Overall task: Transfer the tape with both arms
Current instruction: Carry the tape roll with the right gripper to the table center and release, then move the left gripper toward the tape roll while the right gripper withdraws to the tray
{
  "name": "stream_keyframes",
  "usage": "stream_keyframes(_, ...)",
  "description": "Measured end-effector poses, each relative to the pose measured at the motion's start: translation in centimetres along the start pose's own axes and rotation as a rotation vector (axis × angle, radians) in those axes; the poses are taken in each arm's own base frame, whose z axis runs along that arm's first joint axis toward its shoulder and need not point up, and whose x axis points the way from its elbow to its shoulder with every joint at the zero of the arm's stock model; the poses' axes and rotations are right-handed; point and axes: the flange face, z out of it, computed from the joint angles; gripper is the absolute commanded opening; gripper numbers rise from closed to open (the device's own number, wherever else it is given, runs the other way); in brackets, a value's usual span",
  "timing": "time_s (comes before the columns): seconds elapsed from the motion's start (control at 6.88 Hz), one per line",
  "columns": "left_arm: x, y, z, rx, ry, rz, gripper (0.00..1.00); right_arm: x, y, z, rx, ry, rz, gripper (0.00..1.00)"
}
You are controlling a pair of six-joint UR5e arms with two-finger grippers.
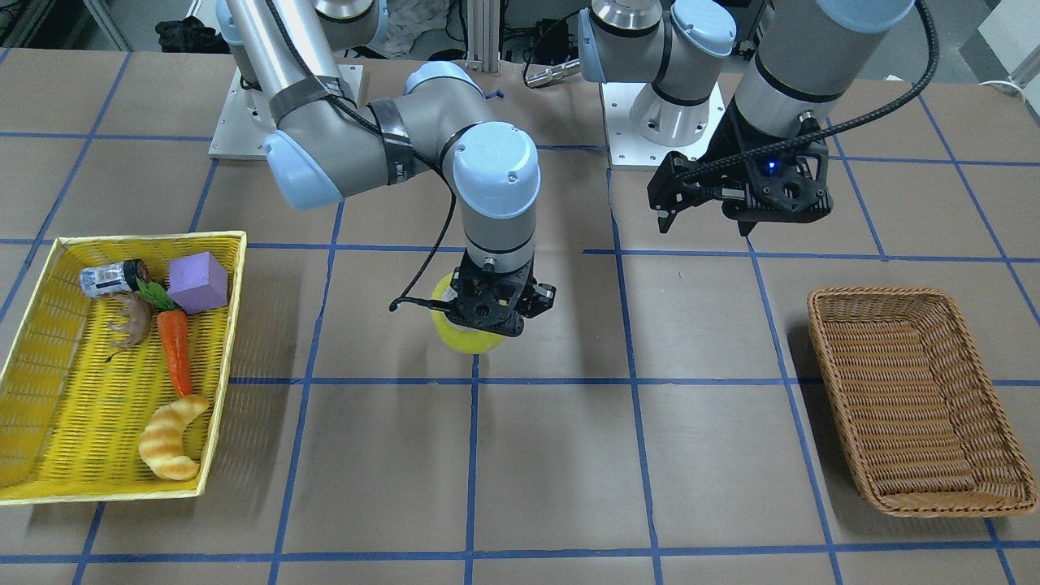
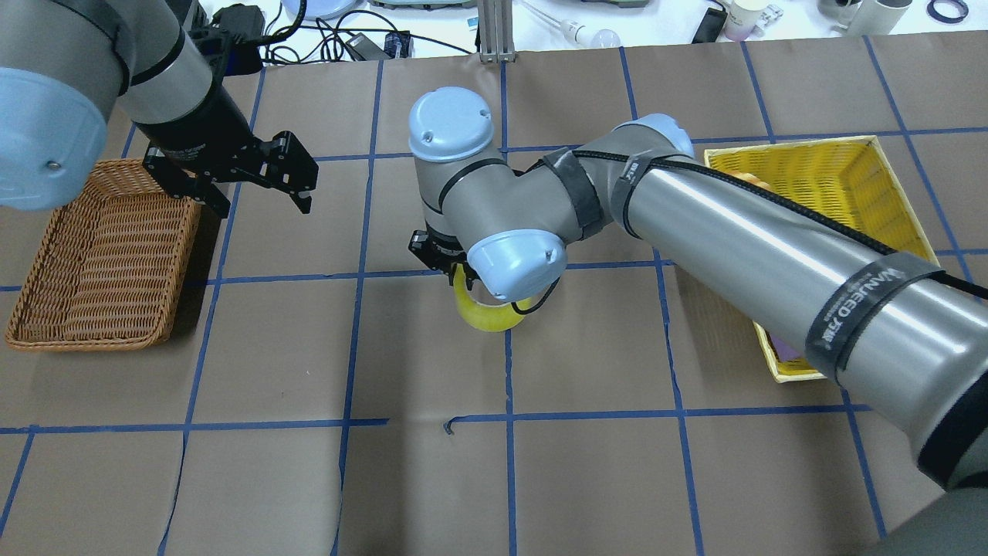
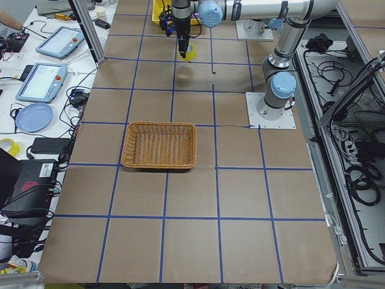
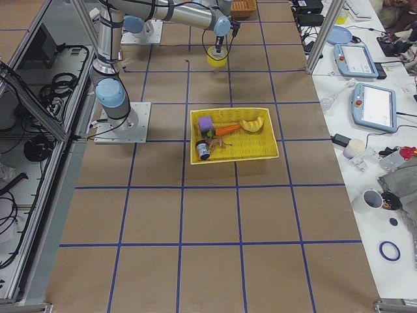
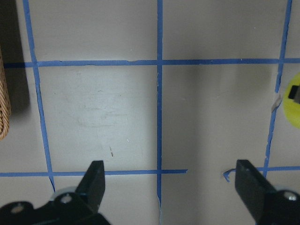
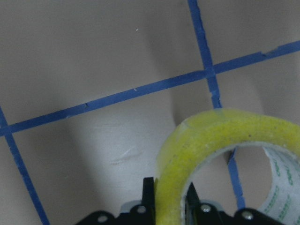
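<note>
The tape, a yellow translucent roll with a grey-white core, hangs in my right gripper above the middle of the table. The fingers pinch the roll's wall, one inside the core and one outside, as the right wrist view shows. In the overhead view the tape sticks out below the right wrist. My left gripper is open and empty, up in the air between the tape and the wicker basket; it also shows in the overhead view. The left wrist view catches the tape at its right edge.
A brown wicker basket lies empty on my left side. A yellow basket on my right holds a croissant, a carrot, a purple block and a can.
</note>
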Motion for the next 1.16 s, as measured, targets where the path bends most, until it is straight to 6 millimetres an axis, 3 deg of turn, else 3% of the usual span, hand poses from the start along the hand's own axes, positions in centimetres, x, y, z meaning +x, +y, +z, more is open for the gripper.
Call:
stream_keyframes(0.15,0.0,0.0,0.0,-0.001,0.000,0.001,1.00,-1.1,1.0,1.8,-0.016,0.002,-0.007,0.44)
stream_keyframes(0.29,0.0,0.0,0.1,-0.001,0.000,0.002,1.00,-1.8,1.7,3.0,-0.022,0.002,-0.011,0.58)
stream_keyframes(0.44,0.0,0.0,0.1,-0.002,0.000,0.002,1.00,-2.2,2.0,3.2,-0.020,-0.003,-0.003,0.89)
stream_keyframes(0.73,0.0,0.0,0.2,-0.004,0.002,0.016,1.00,-2.3,1.7,0.8,0.016,-0.029,0.008,0.96)
stream_keyframes(0.87,0.1,0.0,0.3,-0.005,0.006,0.022,1.00,-1.3,0.3,-1.4,0.043,-0.047,0.027,1.00)
stream_keyframes(1.02,0.5,0.2,0.7,-0.013,0.012,0.024,1.00,1.3,-2.6,-4.1,0.066,-0.063,0.070,1.00)
stream_keyframes(1.16,1.1,0.4,1.7,-0.024,0.027,0.029,1.00,5.4,-6.0,-7.1,0.074,-0.062,0.093,1.00)
